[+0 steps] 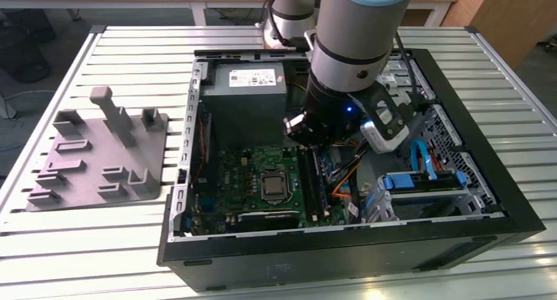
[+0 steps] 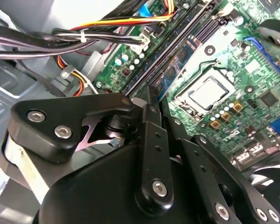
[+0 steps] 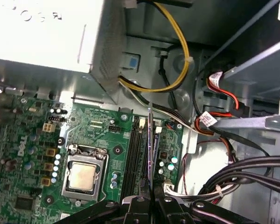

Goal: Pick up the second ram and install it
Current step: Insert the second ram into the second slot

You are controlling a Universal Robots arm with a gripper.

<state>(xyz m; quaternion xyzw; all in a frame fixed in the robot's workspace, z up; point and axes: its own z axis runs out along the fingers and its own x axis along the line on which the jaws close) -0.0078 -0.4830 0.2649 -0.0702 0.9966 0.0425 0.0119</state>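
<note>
The second ram (image 3: pixel 150 149) is a thin blue strip seen edge-on, hanging just above the long black memory slots (image 3: pixel 136 158) of the green motherboard (image 3: pixel 98 126). My gripper (image 3: pixel 151 196) is shut on its near end, one black finger on each side. In the second wrist view the ram (image 2: pixel 175 65) runs out from the gripper (image 2: pixel 150 93) along the slots, dark chips on its blue face. In the exterior view the gripper (image 1: pixel 317 140) is down inside the open black computer case (image 1: pixel 487 202), over the slots (image 1: pixel 315 182). I cannot tell whether the ram touches a slot.
The processor socket (image 3: pixel 82 176) lies beside the slots. Yellow and black cables (image 3: pixel 177 60) and the grey power supply (image 1: pixel 248 85) crowd the far end. A drive cage with blue parts (image 1: pixel 426 182) stands at the exterior view's right. A grey holder block (image 1: pixel 96 156) sits outside the case.
</note>
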